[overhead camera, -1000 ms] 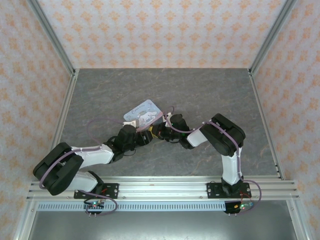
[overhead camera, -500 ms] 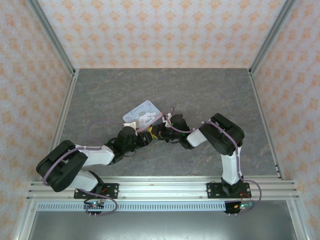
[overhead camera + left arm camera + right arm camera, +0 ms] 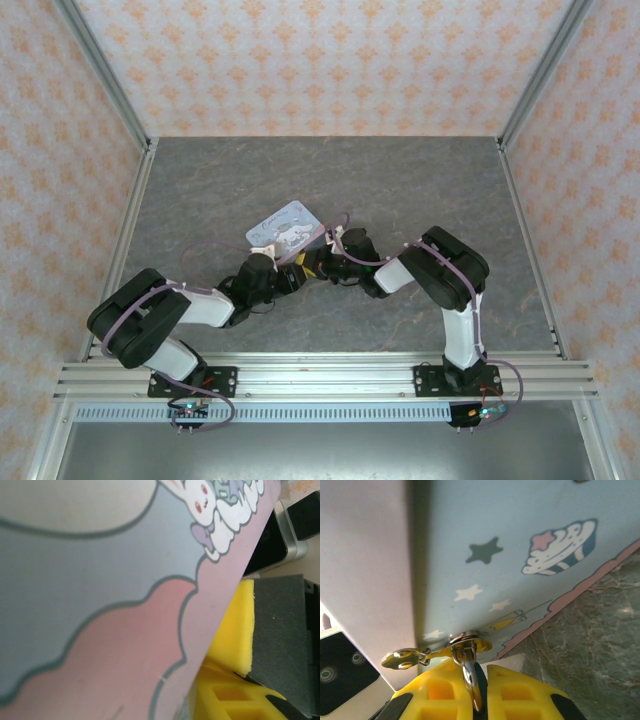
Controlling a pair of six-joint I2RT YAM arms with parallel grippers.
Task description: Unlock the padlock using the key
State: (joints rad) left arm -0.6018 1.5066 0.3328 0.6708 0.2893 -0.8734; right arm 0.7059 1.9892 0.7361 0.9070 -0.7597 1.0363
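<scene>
Grey marbled tabletop (image 3: 400, 180), matte, evenly lit, no hard shadows. Three walls (image 3: 320, 60) papered cream-pink with an orange floral motif. Aluminium posts (image 3: 105, 75) at rear corners; slotted aluminium rail (image 3: 330, 375) along near edge.

Over the past second the left arm (image 3: 190, 305) folds in on itself. Its big black elbow (image 3: 135, 322) now sits farther from the table's left edge and farther from the near edge than before, having swung in toward the middle of the table. The white forearm between the elbow and the wrist shows shorter from above. The purple cable (image 3: 150, 300) still lies draped across the elbow and trails in a wide loop.
</scene>
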